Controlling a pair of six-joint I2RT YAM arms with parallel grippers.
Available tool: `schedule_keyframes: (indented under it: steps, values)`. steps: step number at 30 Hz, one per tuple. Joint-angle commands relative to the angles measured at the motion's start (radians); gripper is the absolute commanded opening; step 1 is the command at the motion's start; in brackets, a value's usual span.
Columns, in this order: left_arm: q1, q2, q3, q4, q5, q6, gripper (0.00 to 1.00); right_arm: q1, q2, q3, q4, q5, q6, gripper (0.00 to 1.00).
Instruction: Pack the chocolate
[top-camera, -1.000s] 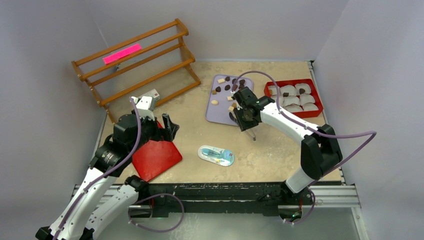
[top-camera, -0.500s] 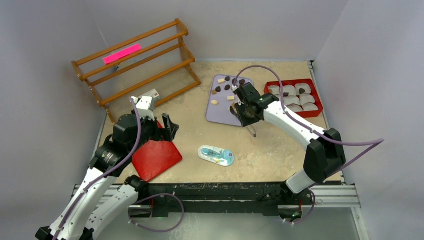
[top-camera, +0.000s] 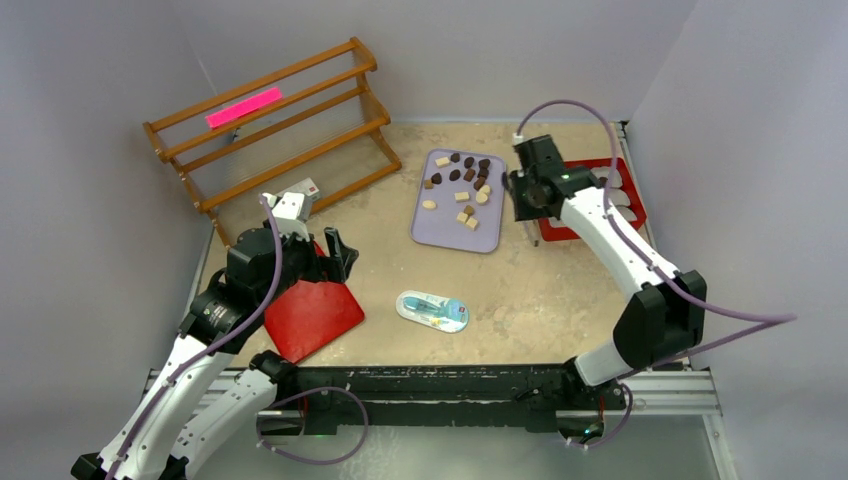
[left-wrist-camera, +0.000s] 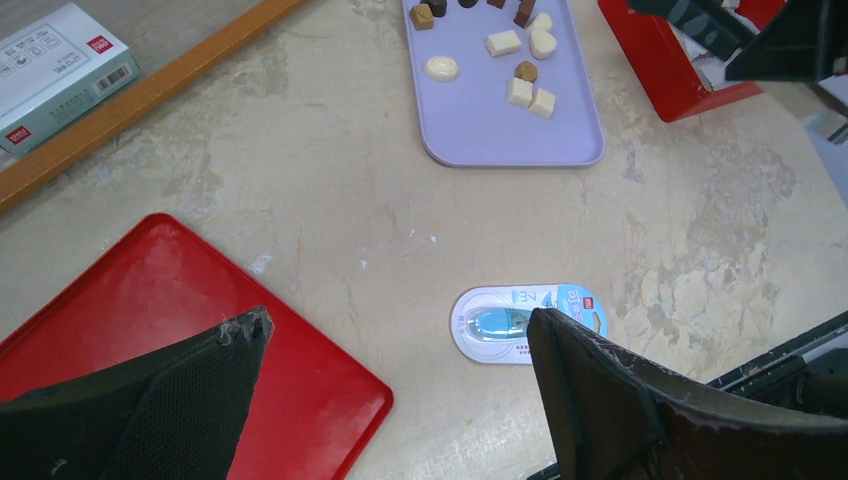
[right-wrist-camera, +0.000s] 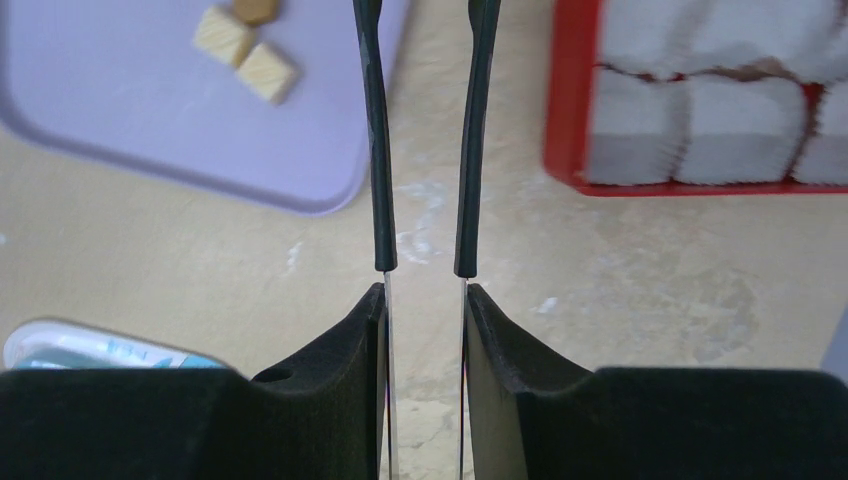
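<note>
While the chocolate (top-camera: 468, 175) lies on the purple tray (top-camera: 440, 232), the right gripper (right-wrist-camera: 425, 295) squeezes thin tweezers (right-wrist-camera: 378, 150) between that tray and the red box (right-wrist-camera: 565, 100). The left gripper (left-wrist-camera: 395, 320) hangs wide open over a flat red lid (left-wrist-camera: 150, 290).

Your left arm (top-camera: 190, 365) and right arm (top-camera: 610, 243) share one build: smooth white tubular link shells joined by bulky black joint housings. A thin purple cable (top-camera: 268, 285) runs along each, bowing out in loose loops. Your left gripper (left-wrist-camera: 397, 325) has broad black fingers (left-wrist-camera: 180, 405) with a mesh-textured pad and frayed pale edges. Your right gripper (right-wrist-camera: 420, 40) has black moulded fingers (right-wrist-camera: 325, 375), holding between them narrow silvery tweezers sleeved in black tubing.
</note>
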Motion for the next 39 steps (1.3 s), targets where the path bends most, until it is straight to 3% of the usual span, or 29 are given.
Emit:
schedule_keyframes:
  steps: [1, 7, 15, 39]
  values:
    - [0.000, 0.002, -0.008, 0.028, 0.010, 0.020, 1.00, -0.129, -0.068, 0.024, 0.018, 0.025, -0.008, 0.25]
    - [0.000, 0.005, -0.009, 0.029, 0.011, 0.020, 1.00, -0.298, -0.051, -0.007, 0.071, -0.067, -0.009, 0.26]
    - [0.001, 0.007, -0.007, 0.026, 0.002, 0.019, 1.00, -0.393, 0.033, -0.007, 0.108, -0.152, -0.004, 0.28]
    - [0.000, 0.008, -0.008, 0.026, 0.002, 0.019, 1.00, -0.445, 0.102, -0.104, 0.169, -0.219, 0.023, 0.34]
